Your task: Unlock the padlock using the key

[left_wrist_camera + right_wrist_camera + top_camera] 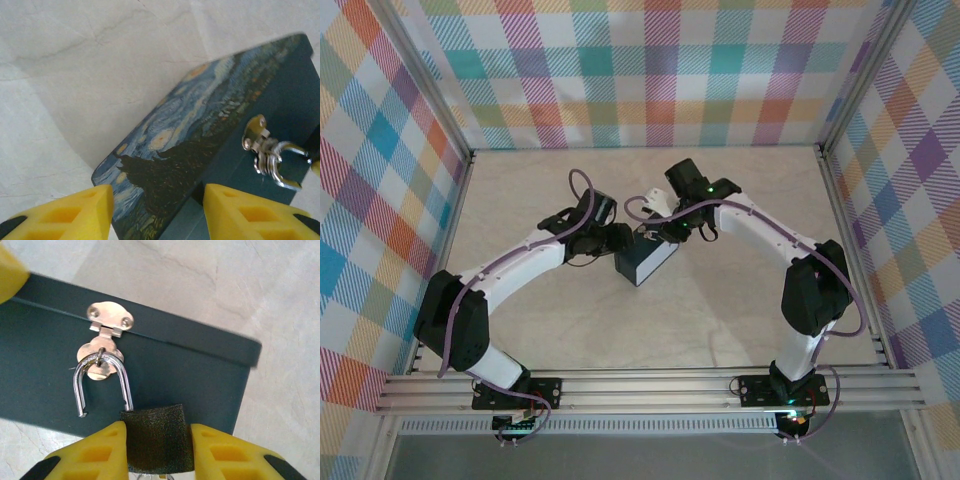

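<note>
**Shackle sprung, body pinched: ease it out along its curve**

Nearest the right wrist camera, the right claw (157,437) is clamped narrow on the padlock (152,422). Its yellow fingers (100,450) press the dark body from both sides. Just beyond, the silver shackle (77,390) has one leg seated in the body and the other hanging free with its tip clear, so the lock looks released. Where the key is I cannot tell; a glint under the body is too small to name.

The shackle's arch hooks through the hasp (107,322) on the front of the dark blue box (200,370), which is held above the pale tabletop (210,280). At the box's other end, the left claw (157,220) stands about half wide astride a corner of the swirl-painted lid (170,145). Whether its pads press the box I cannot tell.

The step in hand seems to be confirming the release and drawing the shackle out of the hasp:

- Keep the pinch square on the body, since so small a thing could pivot between the pads.
- Swing the padlock along the shackle's own curve so the free leg threads back through the loop rather than levering against it.
- Let the left claw steady the box so it neither slides nor drops.
</note>
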You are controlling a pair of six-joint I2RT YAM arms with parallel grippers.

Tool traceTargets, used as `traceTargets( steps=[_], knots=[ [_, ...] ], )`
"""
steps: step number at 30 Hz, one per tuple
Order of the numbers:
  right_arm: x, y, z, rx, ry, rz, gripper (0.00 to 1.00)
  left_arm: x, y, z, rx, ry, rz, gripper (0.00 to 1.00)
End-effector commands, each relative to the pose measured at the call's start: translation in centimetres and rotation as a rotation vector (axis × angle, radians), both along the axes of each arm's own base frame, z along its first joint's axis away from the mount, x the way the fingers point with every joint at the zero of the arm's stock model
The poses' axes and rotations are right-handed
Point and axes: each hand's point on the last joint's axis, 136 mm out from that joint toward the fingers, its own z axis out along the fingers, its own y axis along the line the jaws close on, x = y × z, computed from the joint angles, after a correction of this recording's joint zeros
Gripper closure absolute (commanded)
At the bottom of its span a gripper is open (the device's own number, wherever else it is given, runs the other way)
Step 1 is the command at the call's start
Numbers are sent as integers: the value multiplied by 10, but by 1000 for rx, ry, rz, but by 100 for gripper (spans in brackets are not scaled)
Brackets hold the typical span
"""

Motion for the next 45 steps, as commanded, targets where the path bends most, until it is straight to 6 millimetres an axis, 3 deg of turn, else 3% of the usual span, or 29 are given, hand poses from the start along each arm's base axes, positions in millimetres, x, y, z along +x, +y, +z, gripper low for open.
traceTargets(
  steps=[1, 8, 14, 19, 26, 34, 39, 45],
  knots=[
    [11, -8, 13, 27, -4, -165, 72, -24, -7, -17, 21, 99, -37, 49],
    [25, -3, 17, 114, 25, -331, 71, -28, -28, -14, -90, 132, -64, 50],
    [31, 16, 15, 243, 128, -466, 74, -33, -42, -15, -136, 149, -86, 51],
    [31, 22, 3, 274, 178, -512, 75, -35, -44, -15, -150, 155, -89, 51],
    [17, 25, 2, 289, 231, -448, 65, -31, -37, -1, -137, 121, -83, 50],
    [0, 22, 0, 320, 315, -410, 73, -25, -39, -9, -130, 137, -76, 51],
    [-7, 20, -8, 310, 342, -396, 58, -23, -38, -11, -122, 140, -70, 51],
    [-4, 17, 2, 306, 303, -391, 53, -21, -36, -8, -119, 135, -64, 51]
  ],
)
